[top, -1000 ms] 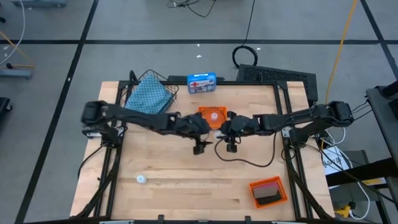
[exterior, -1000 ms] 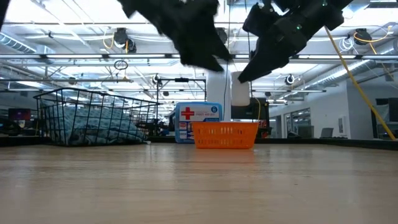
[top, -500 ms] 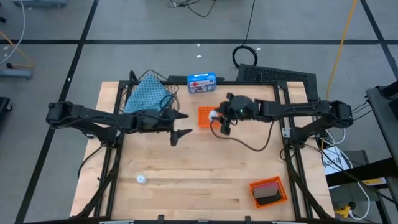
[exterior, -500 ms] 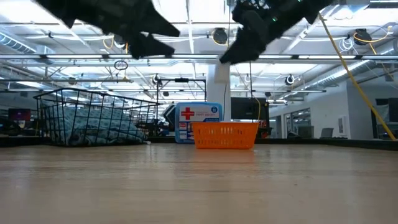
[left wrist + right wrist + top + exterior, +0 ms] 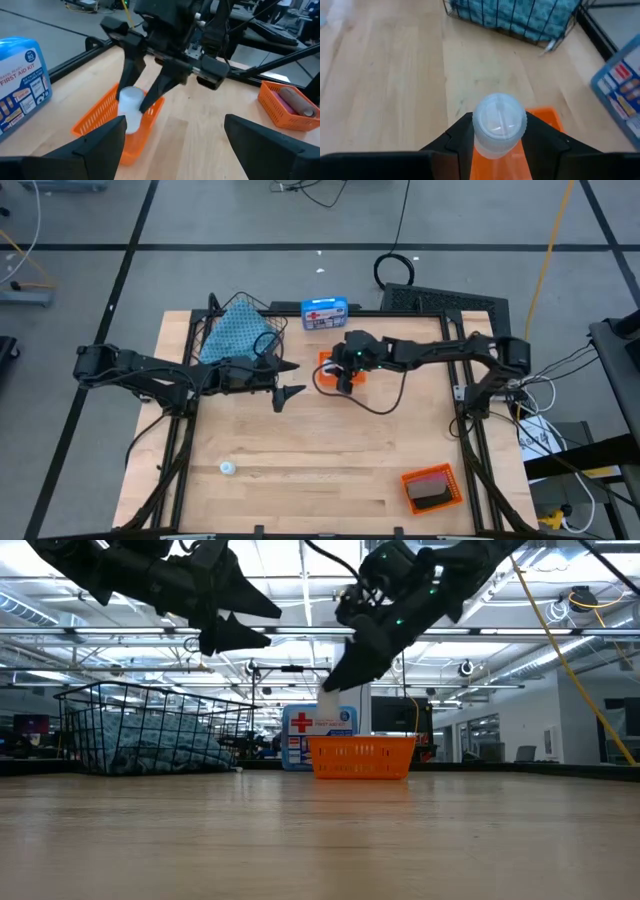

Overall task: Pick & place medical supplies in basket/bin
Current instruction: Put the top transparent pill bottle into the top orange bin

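My right gripper (image 5: 134,102) is shut on a small white vial (image 5: 131,111) just above the left end of an orange tray (image 5: 330,361). My left gripper (image 5: 287,381) hangs open in the air to the left of that tray, well above its level, and touches nothing. The dark wire basket (image 5: 238,330) stands at the far left with the teal patterned cloth (image 5: 520,11) lying inside it. A second white vial (image 5: 227,468) rests on the table near the near-left corner. Pink and dark rolls (image 5: 295,100) lie in another orange tray (image 5: 432,488). My right gripper pinches the white vial by its upper sides (image 5: 499,131) between its two fingers (image 5: 460,137), coming from above and slanting down. The vial's round cap faces back toward the wrist. It is lifted clear and hangs upright below the fingertips, over the orange tray's rim (image 5: 102,117).
A blue first-aid box (image 5: 323,312) stands at the far edge, just behind the tray and right of the basket. The right arm's cable (image 5: 385,402) loops over the table's middle. Bare wood (image 5: 320,450) spans the near half between the loose vial and the near-right tray.
My left gripper drew back from the table's middle toward the left edge, then held still. My right gripper, carrying the vial, swung from just in front of the orange tray toward the far left, rising and then coming down over the tray's left end.
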Controlling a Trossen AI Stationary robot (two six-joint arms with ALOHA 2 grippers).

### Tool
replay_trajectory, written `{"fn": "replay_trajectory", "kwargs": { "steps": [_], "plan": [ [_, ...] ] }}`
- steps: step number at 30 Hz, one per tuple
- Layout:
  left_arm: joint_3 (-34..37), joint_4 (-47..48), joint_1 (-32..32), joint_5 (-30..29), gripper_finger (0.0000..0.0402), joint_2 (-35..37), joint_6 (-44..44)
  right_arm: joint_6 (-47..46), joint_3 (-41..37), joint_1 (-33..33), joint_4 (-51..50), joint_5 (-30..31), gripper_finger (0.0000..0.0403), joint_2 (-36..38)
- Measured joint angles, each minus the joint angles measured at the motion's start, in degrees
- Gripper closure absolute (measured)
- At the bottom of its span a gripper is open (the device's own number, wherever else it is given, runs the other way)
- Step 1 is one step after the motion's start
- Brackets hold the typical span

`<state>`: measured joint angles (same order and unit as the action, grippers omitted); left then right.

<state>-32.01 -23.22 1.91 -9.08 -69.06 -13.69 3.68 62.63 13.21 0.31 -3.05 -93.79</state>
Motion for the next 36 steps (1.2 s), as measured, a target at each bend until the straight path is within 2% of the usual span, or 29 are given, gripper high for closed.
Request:
{"fn": "replay_trajectory", "kwargs": {
  "steps": [7, 12, 36],
  "plan": [
    [0.0, 0.7, 0.0, 0.0, 0.0065, 0.0, -0.1, 0.0, 0.0, 0.3, 5.7, 0.0, 0.0277, -5.2],
    [0.0, 0.7, 0.0, 0.0, 0.0059, 0.0, -0.1, -1.7, 0.0, 0.8, 5.3, 0.0, 0.0276, -7.0],
    [0.0, 0.7, 0.0, 0.0, 0.0064, 0.0, -0.1, -3.0, -0.9, 0.9, 0.7, -1.6, 0.0271, -7.0]
  ]
}}
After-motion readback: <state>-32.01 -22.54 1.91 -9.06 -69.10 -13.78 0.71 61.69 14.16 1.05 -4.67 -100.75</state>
